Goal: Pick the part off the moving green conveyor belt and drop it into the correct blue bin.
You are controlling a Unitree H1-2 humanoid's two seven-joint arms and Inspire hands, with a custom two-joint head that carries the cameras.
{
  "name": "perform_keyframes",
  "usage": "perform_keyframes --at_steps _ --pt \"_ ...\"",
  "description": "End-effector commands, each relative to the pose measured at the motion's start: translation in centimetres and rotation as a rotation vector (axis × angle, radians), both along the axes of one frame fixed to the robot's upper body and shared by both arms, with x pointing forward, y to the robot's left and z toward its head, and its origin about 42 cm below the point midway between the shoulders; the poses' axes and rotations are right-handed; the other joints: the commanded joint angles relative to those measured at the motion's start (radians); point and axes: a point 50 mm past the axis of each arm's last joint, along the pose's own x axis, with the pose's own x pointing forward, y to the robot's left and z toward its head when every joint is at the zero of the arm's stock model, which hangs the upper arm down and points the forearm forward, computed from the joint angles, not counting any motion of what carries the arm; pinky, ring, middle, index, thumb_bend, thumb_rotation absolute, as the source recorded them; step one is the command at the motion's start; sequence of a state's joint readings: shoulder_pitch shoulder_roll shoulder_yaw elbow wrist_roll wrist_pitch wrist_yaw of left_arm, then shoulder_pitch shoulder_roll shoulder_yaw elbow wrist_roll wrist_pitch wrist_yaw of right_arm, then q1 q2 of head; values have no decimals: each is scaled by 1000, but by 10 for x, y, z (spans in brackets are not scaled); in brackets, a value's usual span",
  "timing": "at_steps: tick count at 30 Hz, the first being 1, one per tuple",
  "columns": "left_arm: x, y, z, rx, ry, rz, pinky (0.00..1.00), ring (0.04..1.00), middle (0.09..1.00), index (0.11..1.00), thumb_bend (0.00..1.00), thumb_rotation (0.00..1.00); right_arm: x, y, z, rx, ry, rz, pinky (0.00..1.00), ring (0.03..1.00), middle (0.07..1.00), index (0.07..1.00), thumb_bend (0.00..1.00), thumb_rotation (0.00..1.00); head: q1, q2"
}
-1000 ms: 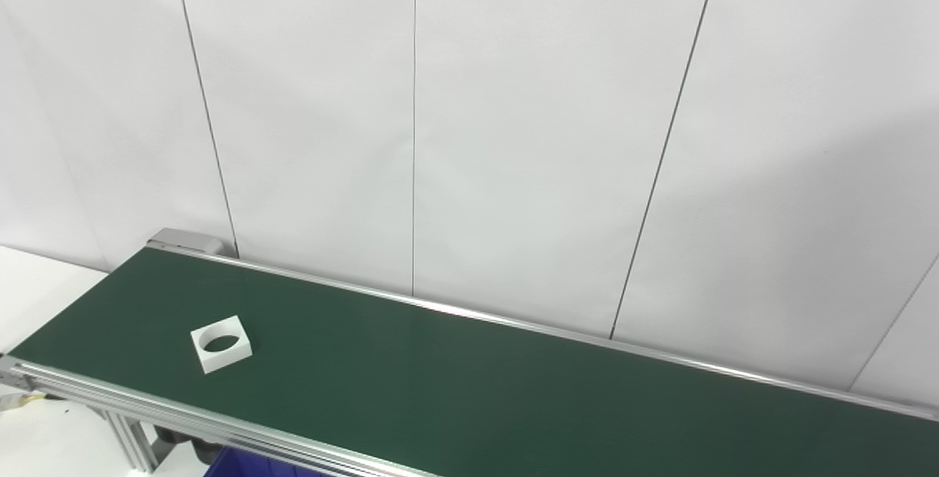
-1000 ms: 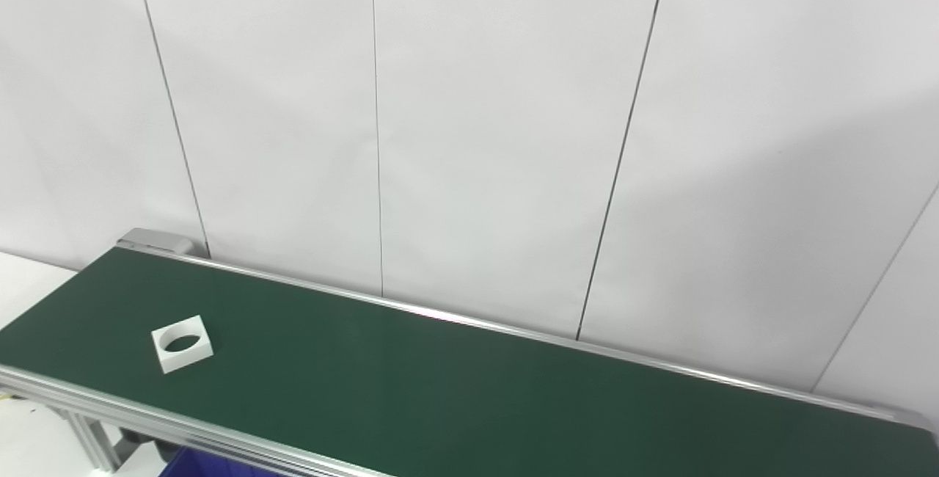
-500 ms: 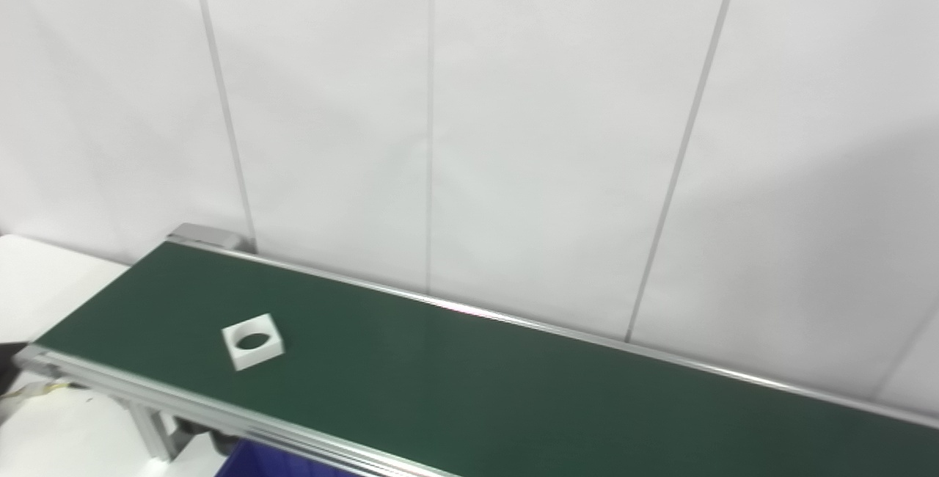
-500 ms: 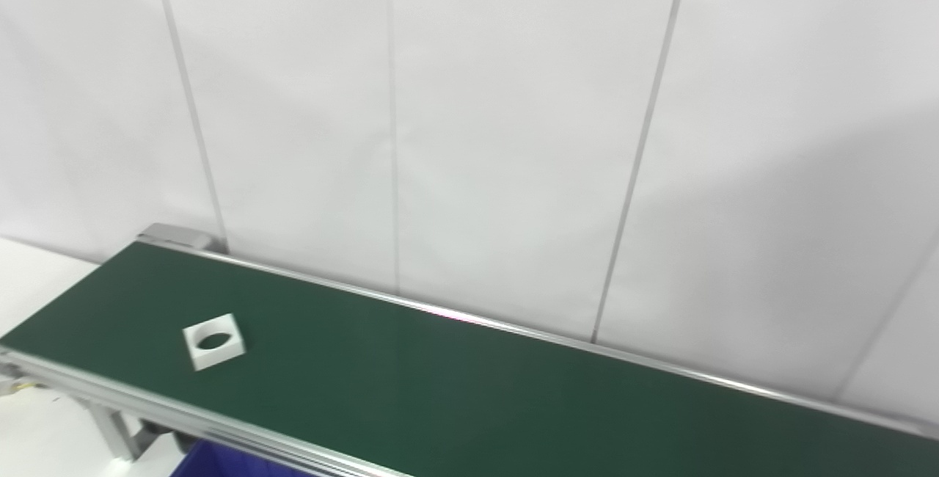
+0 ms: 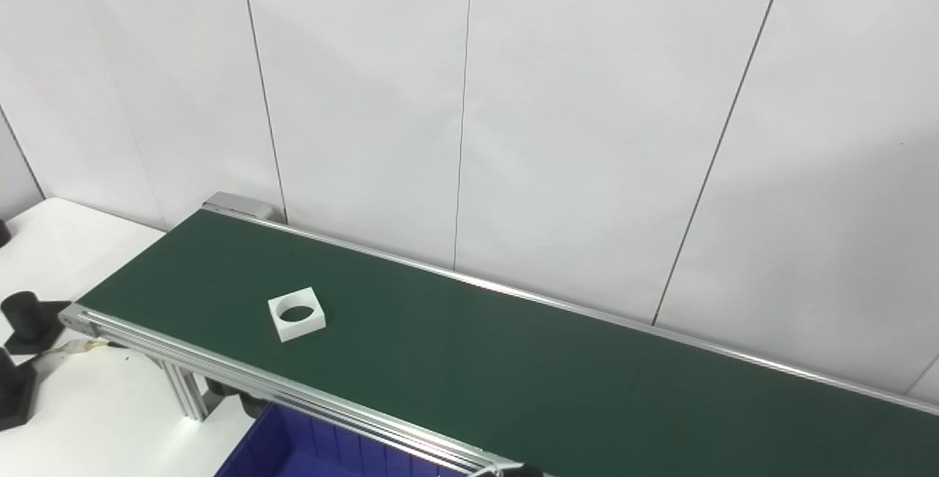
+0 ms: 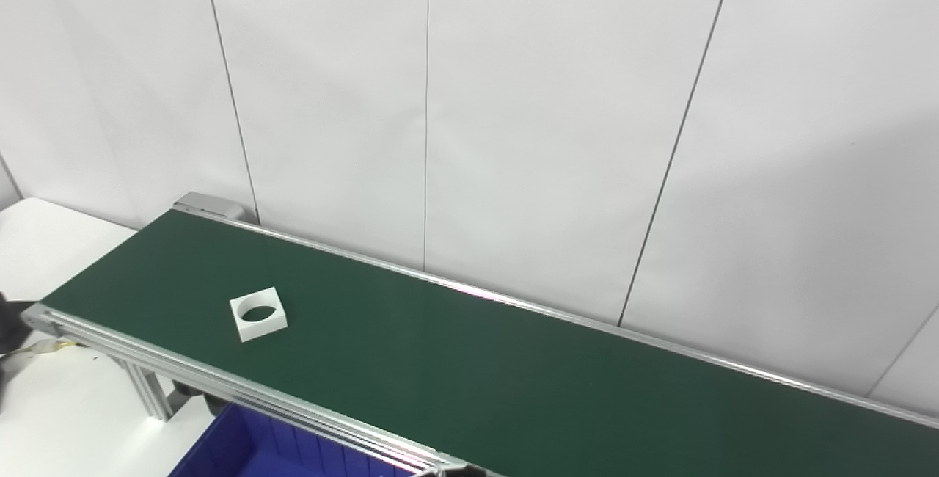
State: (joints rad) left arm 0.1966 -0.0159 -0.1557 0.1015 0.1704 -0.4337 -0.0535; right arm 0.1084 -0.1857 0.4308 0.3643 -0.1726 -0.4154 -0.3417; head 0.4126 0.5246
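A long dark green conveyor belt with silver aluminium side rails runs diagonally from the upper left toward the lower right, set close against a white panelled wall marked by thin dark vertical seams. On the belt's left portion lies the part, a small flat white square block with a large round hole through its middle; it rests flat on the green surface, turned a little so its corners point roughly along and across the belt, nearer the front rail than the back rail and well apart from the belt's left end. Below the front rail, at the bottom edge of the picture, the ribbed wall of a blue plastic bin shows, only partly in view, sitting beneath and in front of the conveyor's aluminium frame leg. To the left stands a white table top, where a few black cylindrical fixtures on square bases stand near the belt's end, beside a short yellowish cable. Of the hands, only the tip of one shows at the bottom edge in both eye views, so whether they are released, clenched or grasping anything cannot be told.
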Motion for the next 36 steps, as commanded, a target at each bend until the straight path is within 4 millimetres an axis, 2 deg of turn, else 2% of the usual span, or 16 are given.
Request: perform_keyframes --at_steps 1,3,6,9,15,19,23,28,36 --pt "9 0 25 8 -122 5 685 744 778 787 825 226 10 0 16 37 -97 9 738 801 839 926 508 871 4 2" --pt "12 2 37 19 -159 10 688 750 781 791 826 259 11 -1 16 39 -95 8 739 802 839 925 499 868 8 4" --pt "17 6 58 32 -208 7 694 746 782 794 808 213 11 -2 16 40 -95 9 734 798 839 927 493 859 12 7" --pt "23 12 83 85 -249 -16 695 752 786 793 801 212 12 -2 17 38 -97 12 738 800 841 927 489 854 15 8" --pt "36 28 140 385 -310 -48 696 778 821 807 782 248 12 -4 17 33 -99 12 725 791 836 922 471 825 17 12" --pt "55 44 172 514 -324 -51 711 787 814 799 801 204 13 -4 17 32 -100 12 718 786 833 918 472 812 19 10" --pt "71 56 186 595 -321 -27 686 786 815 801 803 195 14 -4 17 38 -99 13 710 782 831 915 489 801 18 8" --pt "100 74 198 713 -304 13 627 737 791 800 805 163 15 -5 17 35 -101 10 705 776 822 905 512 795 21 12" --pt "131 96 200 830 -244 59 687 809 818 809 826 115 15 -6 17 42 -97 9 688 765 814 893 530 746 22 11"
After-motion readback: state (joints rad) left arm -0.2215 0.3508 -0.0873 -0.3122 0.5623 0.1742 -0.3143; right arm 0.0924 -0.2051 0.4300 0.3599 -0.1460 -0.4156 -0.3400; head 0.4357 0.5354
